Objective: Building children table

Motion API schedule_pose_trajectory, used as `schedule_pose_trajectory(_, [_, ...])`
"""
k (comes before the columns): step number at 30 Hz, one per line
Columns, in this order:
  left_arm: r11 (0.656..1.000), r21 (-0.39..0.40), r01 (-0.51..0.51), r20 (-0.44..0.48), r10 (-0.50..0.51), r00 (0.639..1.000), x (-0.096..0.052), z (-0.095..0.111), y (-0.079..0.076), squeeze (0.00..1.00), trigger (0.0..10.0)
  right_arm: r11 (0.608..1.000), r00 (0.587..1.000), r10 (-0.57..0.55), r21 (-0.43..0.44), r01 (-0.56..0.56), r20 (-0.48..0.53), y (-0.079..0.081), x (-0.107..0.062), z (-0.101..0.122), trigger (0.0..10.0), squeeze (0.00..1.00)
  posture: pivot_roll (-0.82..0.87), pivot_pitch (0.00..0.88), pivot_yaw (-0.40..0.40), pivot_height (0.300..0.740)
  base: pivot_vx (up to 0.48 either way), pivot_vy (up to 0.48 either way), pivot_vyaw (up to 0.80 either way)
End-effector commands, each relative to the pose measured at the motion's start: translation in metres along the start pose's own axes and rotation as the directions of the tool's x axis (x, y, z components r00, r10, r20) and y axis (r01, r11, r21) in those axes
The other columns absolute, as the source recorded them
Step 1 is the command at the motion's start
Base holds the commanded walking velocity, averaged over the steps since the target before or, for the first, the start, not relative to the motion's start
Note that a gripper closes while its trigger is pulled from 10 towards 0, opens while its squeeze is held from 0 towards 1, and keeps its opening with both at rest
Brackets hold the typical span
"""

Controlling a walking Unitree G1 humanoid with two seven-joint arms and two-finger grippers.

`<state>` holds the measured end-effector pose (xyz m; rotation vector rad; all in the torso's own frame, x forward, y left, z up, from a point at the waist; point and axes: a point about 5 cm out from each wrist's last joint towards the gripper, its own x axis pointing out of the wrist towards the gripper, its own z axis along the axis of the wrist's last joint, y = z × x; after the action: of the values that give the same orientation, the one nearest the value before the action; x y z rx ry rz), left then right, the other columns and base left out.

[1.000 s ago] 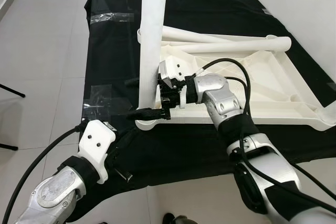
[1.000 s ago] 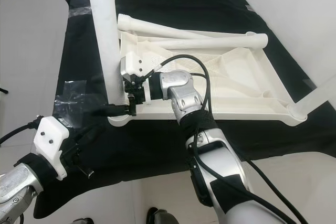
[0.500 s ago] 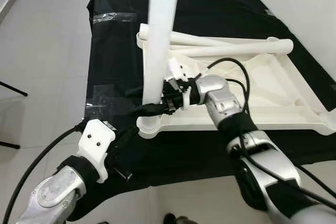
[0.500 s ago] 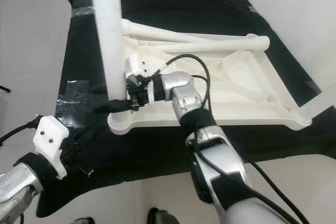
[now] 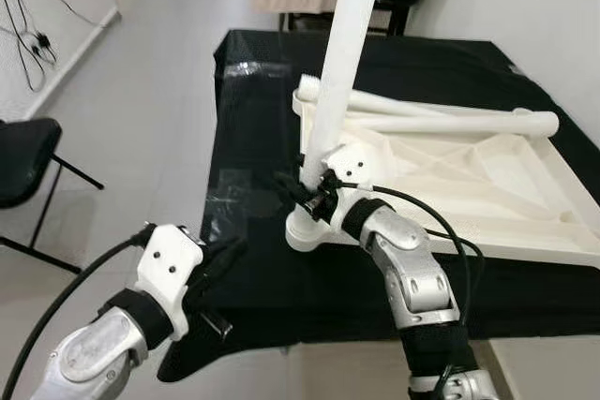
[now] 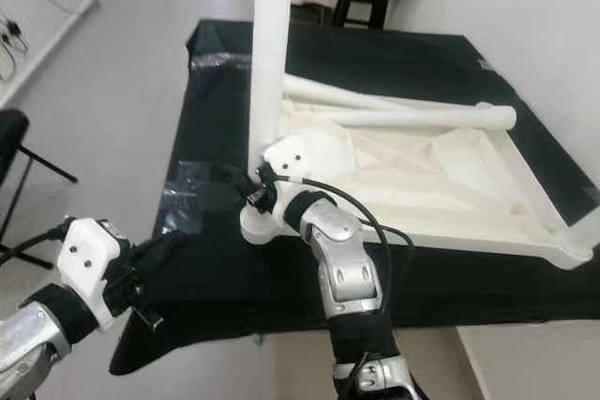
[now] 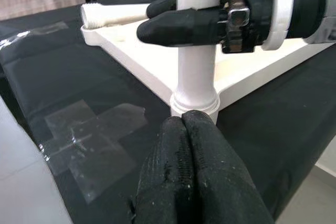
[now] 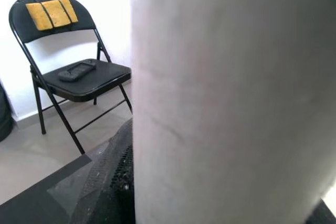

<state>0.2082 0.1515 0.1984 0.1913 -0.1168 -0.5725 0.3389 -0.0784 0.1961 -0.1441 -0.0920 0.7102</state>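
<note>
Nearest, the left gripper (image 7: 186, 166) hung with fingers pressed together, empty, over the black cloth near its near-left corner, while beyond it the right gripper (image 5: 305, 189) clamped the upright white leg (image 5: 339, 72) standing in the upturned tabletop's (image 5: 487, 194) near-left corner socket.

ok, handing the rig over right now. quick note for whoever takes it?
Right gripper: jaws shut on the upright leg, low down, just above its corner socket.
Left gripper: jaws shut, empty, held above the table near that corner.
Tabletop lies upside down on the black cloth. Two loose legs lie across its far side.
Done: one leg stands in the near-left socket; how firmly it is seated cannot be told.
Left: the two loose legs.
</note>
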Motion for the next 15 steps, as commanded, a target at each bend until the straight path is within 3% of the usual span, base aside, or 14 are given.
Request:
schedule_pose_trajectory(1, [1.0, -0.013, 0.02, -0.024, -0.02, 1.0, 0.0, -0.005, -0.004, 0.0, 10.0, 0.997, 0.973, -0.075, -0.034, 0.069, -0.219, -0.012, -0.01, -0.042, 3.4, 0.0, 0.15, 0.223, -0.117, 0.74, 0.0, 0.0, 0.0])
schedule_pose_trajectory(2, [1.0, -0.006, 0.008, -0.025, -0.009, 1.0, -0.001, -0.004, -0.001, 0.0, 10.0, 0.998, 0.976, -0.051, -0.04, 0.044, -0.21, -0.014, -0.005, -0.037, 10.0, 0.0, 0.15, 0.223, -0.124, 0.74, 0.0, 0.0, 0.0])
schedule_pose_trajectory(3, [1.0, -0.002, 0.0, -0.025, 0.0, 1.0, -0.002, -0.004, 0.001, 0.0, 10.0, 0.998, 0.976, -0.049, -0.046, 0.04, -0.212, -0.012, -0.003, -0.033, 10.0, 0.09, 0.15, 0.223, -0.124, 0.74, 0.0, 0.0, 0.0])
schedule_pose_trajectory(5, [1.0, 0.002, -0.008, -0.024, 0.008, 1.0, -0.002, -0.004, 0.002, 0.0, 10.0, 0.999, 0.976, 0.005, -0.035, -0.013, -0.218, -0.009, -0.001, -0.029, 10.0, 0.09, 0.15, 0.221, -0.125, 0.74, 0.0, 0.0, 0.0])
schedule_pose_trajectory(6, [1.0, 0.003, -0.008, -0.024, 0.008, 1.0, -0.002, -0.004, 0.002, 0.0, 10.0, 0.997, 0.973, 0.075, -0.008, -0.078, -0.218, -0.003, -0.001, -0.026, 10.0, 1.0, 0.15, 0.221, -0.124, 0.74, 0.0, 0.0, 0.0])
schedule_pose_trajectory(12, [1.0, 0.0, 0.004, -0.022, -0.004, 1.0, -0.001, -0.003, 0.0, 0.0, 10.0, 0.983, 0.968, 0.183, 0.019, -0.182, -0.171, 0.001, 0.004, -0.015, 10.0, 1.0, 0.16, 0.219, -0.125, 0.74, 0.0, 0.0, 0.0])
schedule_pose_trajectory(13, [1.0, 0.001, 0.005, -0.021, -0.005, 1.0, 0.0, -0.003, -0.001, 0.0, 10.0, 0.961, 0.957, 0.277, 0.009, -0.277, -0.086, -0.003, 0.01, -0.001, 10.0, 0.0, 0.16, 0.22, -0.13, 0.74, 0.0, 0.0, 0.0])
schedule_pose_trajectory(14, [1.0, 0.001, 0.005, -0.021, -0.005, 1.0, 0.0, -0.003, -0.001, 0.0, 10.0, 0.961, 0.957, 0.277, 0.009, -0.277, -0.086, -0.003, 0.01, -0.001, 10.0, 0.0, 0.16, 0.22, -0.13, 0.74, 0.0, 0.0, 0.0])
schedule_pose_trajectory(15, [1.0, 0.001, 0.003, -0.02, -0.003, 1.0, 0.0, -0.003, -0.001, 0.0, 10.0, 0.935, 0.936, 0.353, -0.017, -0.353, -0.022, -0.006, 0.014, 0.011, 10.0, 0.0, 0.16, 0.219, -0.136, 0.74, 0.0, 0.0, 0.0])
